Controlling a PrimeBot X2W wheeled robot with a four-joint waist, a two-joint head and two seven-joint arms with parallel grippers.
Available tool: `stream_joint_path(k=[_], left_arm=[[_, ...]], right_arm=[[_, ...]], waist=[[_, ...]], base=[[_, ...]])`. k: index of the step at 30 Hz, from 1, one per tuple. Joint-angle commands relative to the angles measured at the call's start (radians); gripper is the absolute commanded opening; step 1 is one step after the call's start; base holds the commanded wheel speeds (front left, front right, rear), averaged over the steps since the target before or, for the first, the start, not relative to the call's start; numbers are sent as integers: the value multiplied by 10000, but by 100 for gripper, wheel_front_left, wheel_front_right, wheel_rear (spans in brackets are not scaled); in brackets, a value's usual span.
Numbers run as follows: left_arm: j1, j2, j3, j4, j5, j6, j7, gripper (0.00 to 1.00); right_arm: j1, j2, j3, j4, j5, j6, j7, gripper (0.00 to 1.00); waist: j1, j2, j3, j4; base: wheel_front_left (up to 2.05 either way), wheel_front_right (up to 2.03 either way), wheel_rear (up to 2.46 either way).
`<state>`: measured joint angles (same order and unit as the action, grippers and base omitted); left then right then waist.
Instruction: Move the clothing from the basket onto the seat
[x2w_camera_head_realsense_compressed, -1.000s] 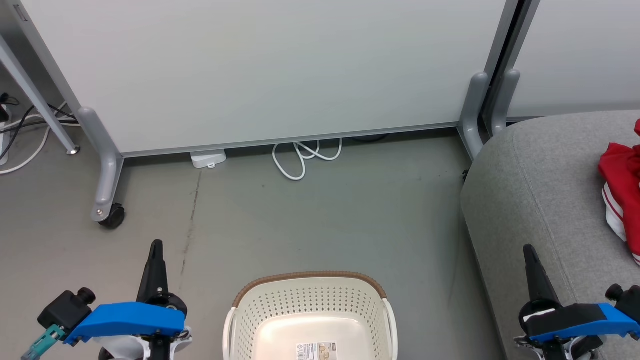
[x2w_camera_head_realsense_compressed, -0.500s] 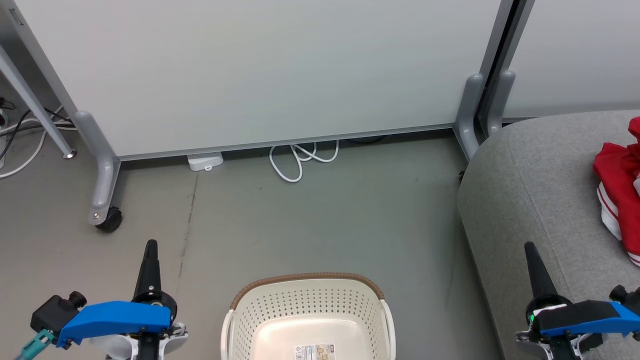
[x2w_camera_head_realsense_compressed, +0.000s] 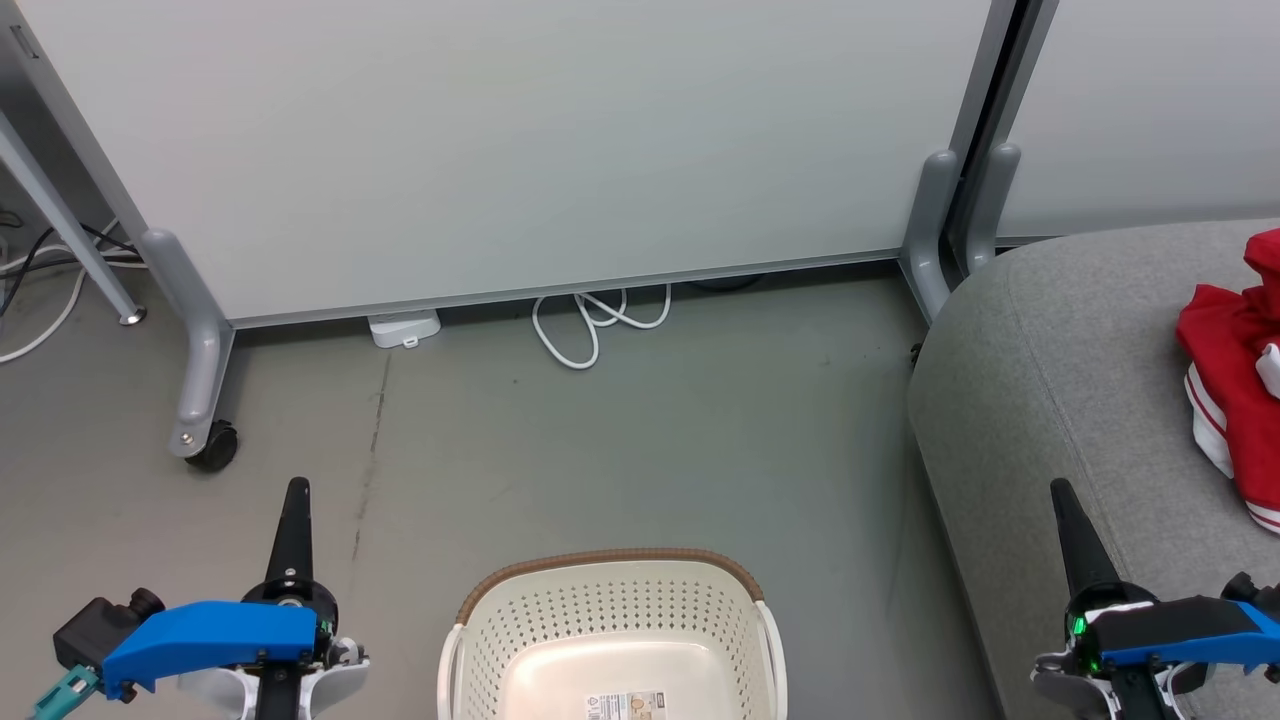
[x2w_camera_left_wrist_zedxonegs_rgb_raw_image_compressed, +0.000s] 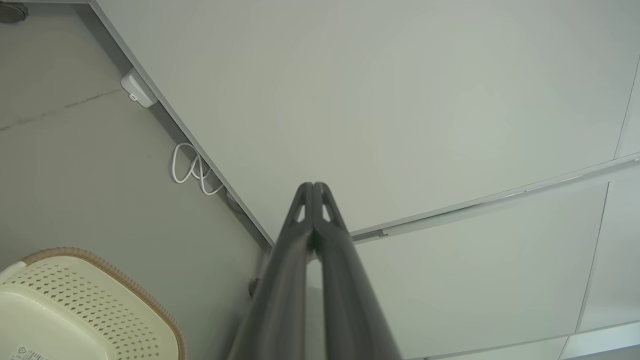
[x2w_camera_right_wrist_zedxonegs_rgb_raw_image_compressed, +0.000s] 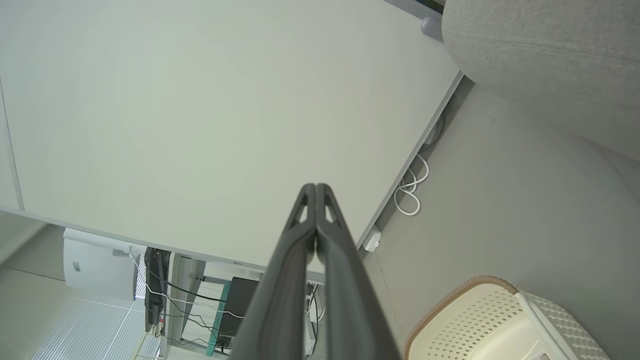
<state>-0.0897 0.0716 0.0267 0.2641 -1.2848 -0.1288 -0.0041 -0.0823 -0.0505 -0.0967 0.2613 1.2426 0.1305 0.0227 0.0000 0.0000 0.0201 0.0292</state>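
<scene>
Head view: basket (x2w_camera_head_realsense_compressed: 610, 608) nearest, bottom bare, cut off by the lower edge.
Left tool (x2w_camera_head_realsense_compressed: 297, 488) and right tool (x2w_camera_head_realsense_compressed: 1061, 490) flank the basket, fingers together, holding nothing; open floor (x2w_camera_head_realsense_compressed: 650, 430) lies beyond; right of the basket, the seat (x2w_camera_head_realsense_compressed: 1060, 360) carries the clothing (x2w_camera_head_realsense_compressed: 1225, 380), partly cropped.

Standing on the grey floor (x2w_camera_head_realsense_compressed: 700, 450), near the bottom edge: a cream basket (x2w_camera_head_realsense_compressed: 600, 605). Lying further back on it, beside the partition (x2w_camera_head_realsense_compressed: 500, 150): a looped white cable (x2w_camera_head_realsense_compressed: 590, 325) and a small white box (x2w_camera_head_realsense_compressed: 403, 327). Lying on the grey seat (x2w_camera_head_realsense_compressed: 1060, 350) at the right: red clothing (x2w_camera_head_realsense_compressed: 1225, 350).
</scene>
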Motion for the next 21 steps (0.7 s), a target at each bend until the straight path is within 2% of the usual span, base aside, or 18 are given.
stream_joint_path(k=[1,21], left_arm=[[-217,64,90,-94,-191,-22,46,0],[-212,37,349,-167,-1846,-27,508,0]], right_arm=[[-235,-8,-19,-120,227,3,54,0],[-264,-2,-105,-147,1959,4,507,0]], waist=[[0,0,-3,-5],[0,0,-78,-133]], base=[[0,0,0],[0,0,0]])
